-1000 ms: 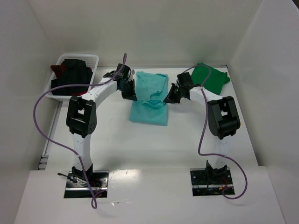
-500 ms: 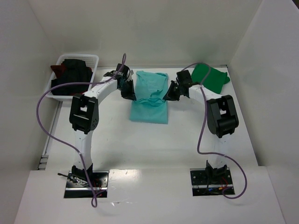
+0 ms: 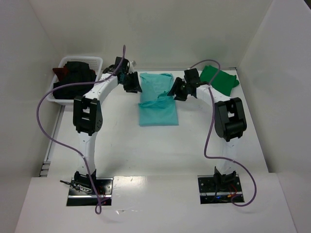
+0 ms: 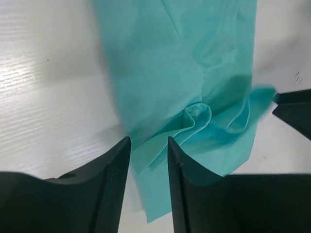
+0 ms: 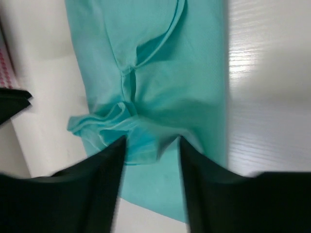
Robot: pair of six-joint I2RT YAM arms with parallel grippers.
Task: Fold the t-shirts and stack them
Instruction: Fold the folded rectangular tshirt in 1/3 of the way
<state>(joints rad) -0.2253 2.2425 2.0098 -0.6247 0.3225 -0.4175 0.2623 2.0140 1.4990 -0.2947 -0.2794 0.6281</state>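
Note:
The light teal t-shirt (image 3: 158,109) lies partly folded in the middle of the table, with a bunched ridge across it (image 4: 199,116) (image 5: 114,116). My left gripper (image 3: 133,86) (image 4: 149,148) hangs open over the shirt's left edge, and the cloth lies loose under the gap. At the right edge my right gripper (image 3: 176,91) (image 5: 151,145) also stands open above the cloth. Neither gripper holds anything. The darker green t-shirt (image 3: 221,80) lies folded at the back right.
A white lattice basket (image 3: 80,59) at the back left holds a black shirt (image 3: 75,77) and a dark red one (image 3: 58,73). White walls close in the table at the back and on both sides. Purple cables loop from both arms.
Both grippers moved toward the back of the table and went from shut to open, letting go of the teal shirt. Its bunched fold now sits farther back.

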